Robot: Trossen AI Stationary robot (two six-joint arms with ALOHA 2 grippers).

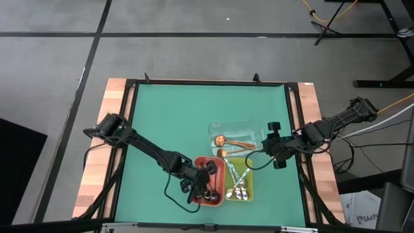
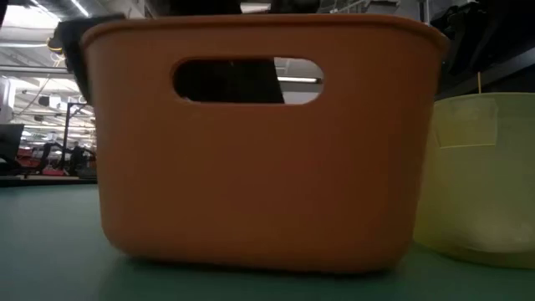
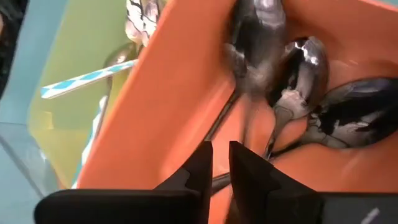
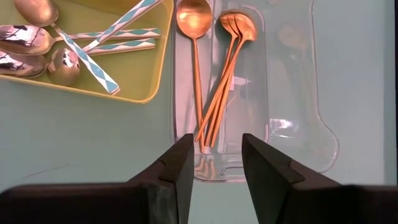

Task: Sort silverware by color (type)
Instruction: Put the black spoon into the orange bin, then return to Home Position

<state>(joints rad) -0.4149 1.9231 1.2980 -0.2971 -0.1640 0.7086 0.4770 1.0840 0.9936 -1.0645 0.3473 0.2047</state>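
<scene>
Silverware (image 4: 211, 81) lies sorted across three trays in the lower middle of the overhead frame, and nothing loose shows on the green table (image 1: 168, 116). The left gripper (image 3: 221, 162) hangs over the red tray (image 1: 202, 165), its jaws narrowly parted with a dark spoon's handle between them, just being let go. The dark spoons (image 3: 298, 87) sit just beyond the fingertips, toward the top and right of the left wrist picture. Their bowls cluster together and their handles run diagonally down toward the jaws. At least three dark bowls can be counted there; blur hides any more.

The right gripper (image 4: 214, 158) hovers at the near end of the clear tray (image 4: 298, 143), jaws moderately apart and empty. The copper-gold spoons (image 4: 221, 74) lie straight ahead of it, long axes running roughly up the right wrist picture and handle ends pointing into the gap between the fingers. Four copper bowls can be made out, one apart at the left and three stacked closely.

The yellow-green tray (image 4: 155, 74), in the upper left of that picture, holds about four shiny silver spoons (image 4: 25, 40) and three utensils with teal-patterned handles (image 4: 118, 31), crossed over one another.

By position, the left arm is nearer the dark pieces and the right arm nearer the copper ones. The sorting looks close to complete. In the table-level view, the red tray's wall fills the frame.
</scene>
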